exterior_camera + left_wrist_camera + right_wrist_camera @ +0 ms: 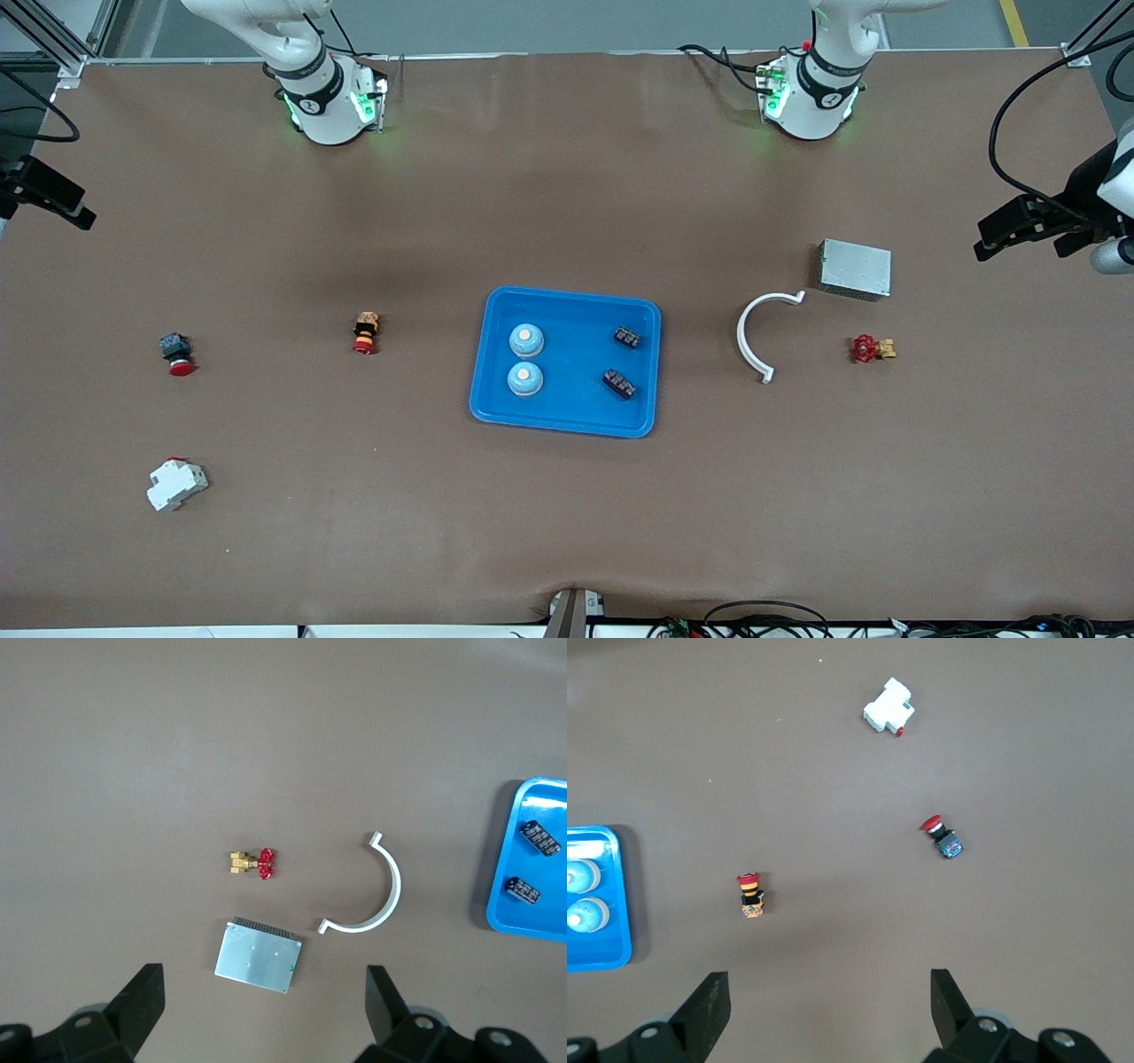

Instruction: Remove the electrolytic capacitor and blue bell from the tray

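Note:
A blue tray lies mid-table. In it are two light-blue dome bells toward the right arm's end and two black capacitors toward the left arm's end. The left wrist view shows the tray's edge with both capacitors. The right wrist view shows the tray and the bells. My left gripper is open and empty, high over bare table beside a silver box. My right gripper is open and empty, high over bare table.
Toward the left arm's end lie a silver box, a white curved clamp and a red-handled brass valve. Toward the right arm's end lie an orange-and-red button, a red push button and a white breaker.

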Motion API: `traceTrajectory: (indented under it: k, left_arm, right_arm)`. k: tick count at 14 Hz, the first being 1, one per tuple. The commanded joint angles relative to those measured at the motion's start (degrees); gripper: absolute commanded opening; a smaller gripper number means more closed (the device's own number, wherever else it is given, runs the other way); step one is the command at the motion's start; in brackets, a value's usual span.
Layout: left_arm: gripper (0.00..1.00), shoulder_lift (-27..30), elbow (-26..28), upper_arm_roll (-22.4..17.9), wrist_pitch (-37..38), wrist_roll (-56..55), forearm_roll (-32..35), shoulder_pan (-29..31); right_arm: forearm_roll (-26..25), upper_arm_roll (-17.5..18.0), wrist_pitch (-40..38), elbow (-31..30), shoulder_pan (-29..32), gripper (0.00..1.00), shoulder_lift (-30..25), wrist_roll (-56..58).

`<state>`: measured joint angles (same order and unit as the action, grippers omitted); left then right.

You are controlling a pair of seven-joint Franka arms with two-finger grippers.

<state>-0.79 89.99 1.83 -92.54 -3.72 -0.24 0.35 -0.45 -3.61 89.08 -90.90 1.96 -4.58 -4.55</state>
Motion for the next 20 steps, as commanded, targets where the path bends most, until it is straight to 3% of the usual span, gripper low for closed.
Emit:
traceTrajectory:
  k: [1,15,20]
  left_arm:
    - [1.00,-0.5,-1.0,0.2,0.9,-0.3,0.1,0.3]
    - [1.00,-4.7,-0.9,0.2,4.4,-2.3,0.2,-0.4]
    - [1.00,-6.7,-1.0,0.3,5.6,-2.3,0.1,-0.6]
  right_arm:
    - [0.0,0.5,-0.3,0.6,1.3,1.00,0.4,-0.1]
    - [-0.7,0.8,0.4,0.5,0.8,1.00,0.9,4.5]
    - [0.4,1.1,-0.7,-3.4,-2.9,1.00,0.2,2.1]
